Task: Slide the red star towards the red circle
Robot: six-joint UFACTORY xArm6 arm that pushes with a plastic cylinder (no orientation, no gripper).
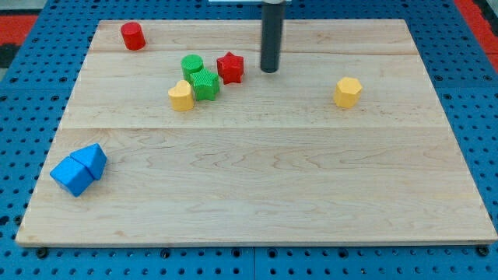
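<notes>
The red star [230,68] lies near the top middle of the wooden board. The red circle [133,36] stands at the view's top left, well apart from the star. My tip [269,70] is the lower end of the dark rod, a short gap to the right of the red star and not touching it. A green circle [192,65] and a green star [205,84] sit just left of the red star, with the green star close to its lower left point.
A yellow heart [180,96] touches the green star's left side. A yellow hexagon [348,92] lies at the right. A blue cube [71,176] and a blue triangle [93,159] sit together at the lower left. The wooden board's [257,194] edges border a blue pegboard.
</notes>
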